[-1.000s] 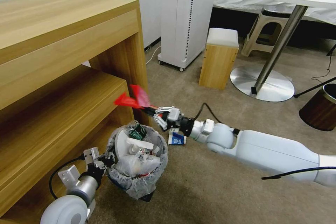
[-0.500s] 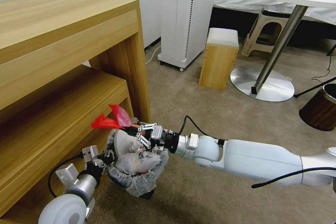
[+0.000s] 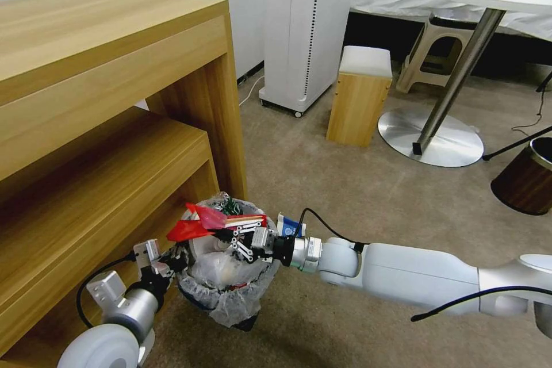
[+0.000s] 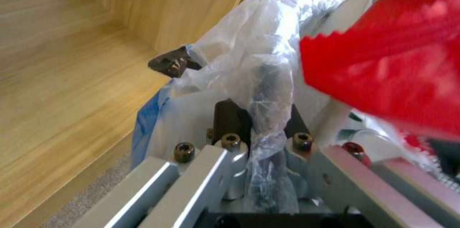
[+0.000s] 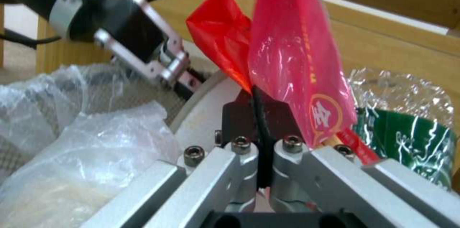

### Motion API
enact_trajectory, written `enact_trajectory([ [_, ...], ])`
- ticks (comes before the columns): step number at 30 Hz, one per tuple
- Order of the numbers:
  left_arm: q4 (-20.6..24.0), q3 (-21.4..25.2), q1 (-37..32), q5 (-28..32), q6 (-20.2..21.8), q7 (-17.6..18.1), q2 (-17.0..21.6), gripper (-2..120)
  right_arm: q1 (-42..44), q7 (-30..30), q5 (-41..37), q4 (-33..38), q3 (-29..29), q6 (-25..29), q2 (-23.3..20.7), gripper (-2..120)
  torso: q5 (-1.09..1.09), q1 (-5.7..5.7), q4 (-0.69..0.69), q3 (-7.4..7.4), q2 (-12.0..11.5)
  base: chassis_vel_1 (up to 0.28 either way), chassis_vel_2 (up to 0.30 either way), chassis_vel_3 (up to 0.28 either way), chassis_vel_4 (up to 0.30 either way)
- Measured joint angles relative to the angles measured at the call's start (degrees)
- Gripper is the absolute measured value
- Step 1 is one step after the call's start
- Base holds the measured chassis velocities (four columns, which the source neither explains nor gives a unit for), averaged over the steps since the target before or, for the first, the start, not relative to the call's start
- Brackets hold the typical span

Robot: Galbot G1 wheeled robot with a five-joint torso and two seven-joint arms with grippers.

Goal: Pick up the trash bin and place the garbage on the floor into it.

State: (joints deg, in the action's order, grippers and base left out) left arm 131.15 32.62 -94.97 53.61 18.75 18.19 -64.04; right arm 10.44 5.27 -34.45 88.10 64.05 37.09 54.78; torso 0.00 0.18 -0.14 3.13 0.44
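Wrapper [image 3: 192, 224], red, flimsy, light, was pinched by your right gripper [image 3: 225, 234] over bin [image 3: 230, 299]; left gripper [image 3: 172, 264] clamped bin rim.

One trash bin [image 3: 227, 276], one red wrapper [image 3: 195, 224], one blue-white carton [image 3: 289, 225], two grippers.

Carton [image 3: 289, 226] on floor [image 3: 345, 184], right of trash bin [image 3: 230, 293]

wooden shelf unit [image 3: 115, 144] crowds the trash bin [image 3: 227, 293]; open carpet [image 3: 345, 184] on its other side.
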Motion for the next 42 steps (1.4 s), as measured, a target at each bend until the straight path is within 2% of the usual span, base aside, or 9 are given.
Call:
enact_trajectory([
  [10, 0.8, 0.1, -0.9, -0.1, 0.1, 0.0, -0.4, 3, 0.6, 0.3, 1.1, -2.3, 0.3, 0.7, 0.4, 0, 0.00, 0.00, 0.00, 0.00, 0.0, 0.000, 0.000, 0.000, 0.000],
  [18, 0.2, -0.1, -0.8, -0.8, 0.0, -0.1, -1.0, 3, 0.0, -0.6, 0.7, 0.7, 0.7, 0.2, -0.1, 0, 0.00, 0.00, 0.00, 0.00, 0.0, 0.000, 0.000, 0.000, 0.000],
  [23, -0.4, -0.1, -0.4, -0.7, 0.0, 0.0, -0.9, 3, -0.7, -0.9, 0.3, 3.0, 1.4, -0.1, -0.5, 18, 0.00, 0.00, 0.00, 0.00, 0.0, 0.000, 0.000, 0.000, 0.000],
  [24, -0.4, -0.1, -0.4, -0.7, 0.0, 0.0, -0.9, 3, -0.7, -0.9, 0.3, 3.0, 1.4, -0.1, -0.5, 18, 0.00, 0.00, 0.00, 0.00, 0.0, 0.000, 0.000, 0.000, 0.000],
  [31, -1.4, 0.0, 0.1, -0.2, 0.1, 0.2, -0.8, 3, -1.2, -1.1, -0.4, 5.7, 2.1, -0.5, -0.6, 46, 0.00, 0.00, 0.00, 0.00, 0.0, 0.000, 0.000, 0.000, 0.000],
  [32, -1.4, 0.0, 0.1, -0.2, 0.1, 0.2, -0.8, 3, -1.2, -1.1, -0.4, 5.7, 2.1, -0.5, -0.6, 46, 0.00, 0.00, 0.00, 0.00, 0.0, 0.000, 0.000, 0.000, 0.000],
  [35, -1.9, 0.0, 0.2, -0.1, 0.1, 0.3, -0.5, 3, -1.3, -1.8, -0.8, 7.2, 2.0, -0.8, -1.0, 62, 0.00, 0.00, 0.00, 0.00, 0.0, 0.000, 0.000, 0.000, 0.000],
  [39, -2.6, 0.0, 0.3, 0.1, 0.2, 0.3, -0.2, 3, -1.3, -2.4, -1.0, 8.7, 1.4, -0.9, -1.4, 74, 0.00, 0.00, 0.00, 0.00, 0.0, 0.000, 0.000, 0.000, 0.000],
  [42, -3.4, 0.0, 0.3, 0.2, 0.2, 0.4, 0.1, 3, -1.3, -2.5, -1.4, 10.3, -0.5, -1.0, -2.2, 87, 0.00, 0.00, 0.00, 0.00, 0.0, 0.000, 0.000, 0.000, 0.000],
])
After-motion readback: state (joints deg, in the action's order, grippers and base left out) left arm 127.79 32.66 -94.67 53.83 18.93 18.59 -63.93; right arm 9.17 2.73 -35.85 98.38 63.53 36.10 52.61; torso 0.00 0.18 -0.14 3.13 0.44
